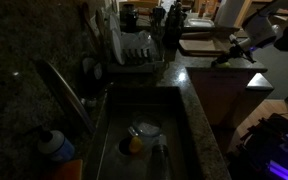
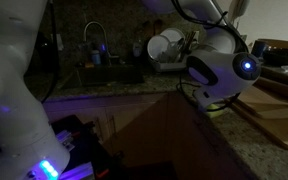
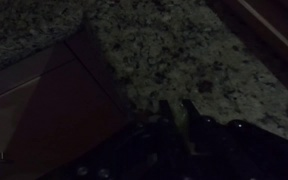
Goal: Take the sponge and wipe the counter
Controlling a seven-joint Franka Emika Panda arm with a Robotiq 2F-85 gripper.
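1. Granite counter [image 3: 174, 50] lies directly under your gripper [image 3: 177, 116], which is clamped on what looks like the sponge [image 2: 210, 108].
2. Sponge sits near the counter's edge; its long axis is unclear.

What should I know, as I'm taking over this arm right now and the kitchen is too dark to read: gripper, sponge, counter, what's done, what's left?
The gripper is shut and low over the dark speckled granite counter, near its edge.
The yellow-green oblong sponge seems pinched in the jaws. Only a yellow-green sliver shows, so this is not certain.
Done: the sponge appears to be picked up and at the counter.
Left: the wiping. How much has been wiped cannot be told.
A pale wooden board lies close beside the gripper; I would steer clear of it.
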